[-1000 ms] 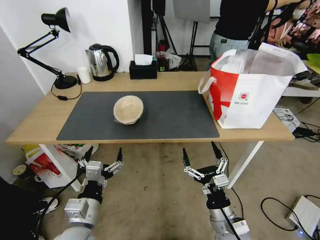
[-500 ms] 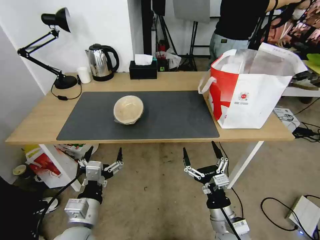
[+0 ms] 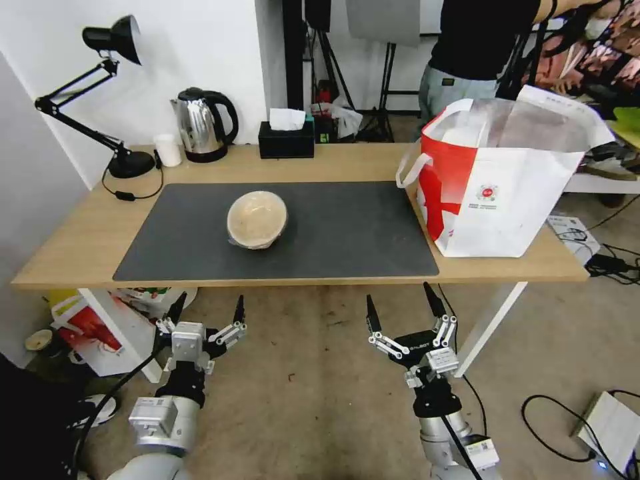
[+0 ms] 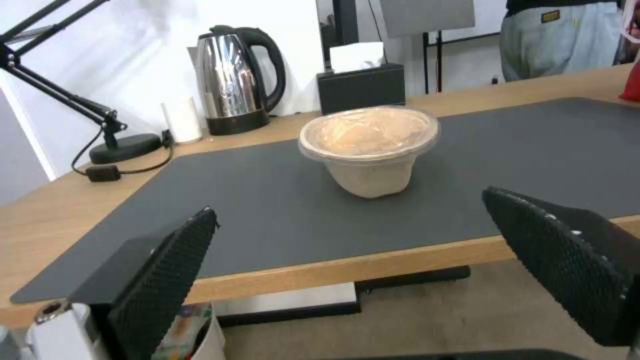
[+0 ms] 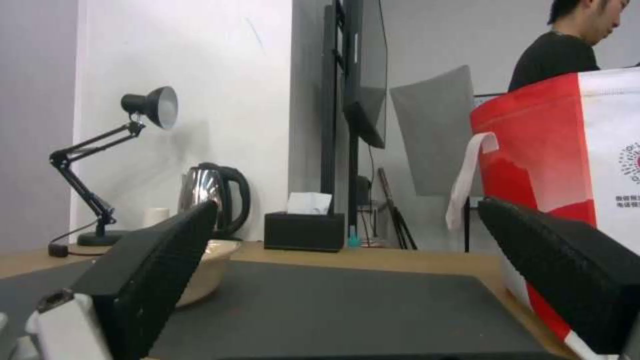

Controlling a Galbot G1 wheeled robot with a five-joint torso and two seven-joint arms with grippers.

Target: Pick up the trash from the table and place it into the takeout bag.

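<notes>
The tan round paper bowl with a clear film lid (image 3: 257, 219) sat upright on the large dark grey mat (image 3: 347, 233), a little left of the mat's middle, on the long light-wood table with white legs (image 3: 73, 247). It lay well apart from both grippers, which hung above and in front of the table's near edge. The left gripper (image 3: 206, 310) was nearer, almost straight in front of the bowl, its black fingers spread wide and holding nothing; the left wrist view looked between them at the bowl (image 4: 369, 148). The right gripper (image 3: 401, 307) hovered further right, likewise wide open and empty, pointing slightly up over the table. The large boxy white takeout bag with a red side panel (image 3: 497, 187) stood open at the table's right end, just right of the mat.
</notes>
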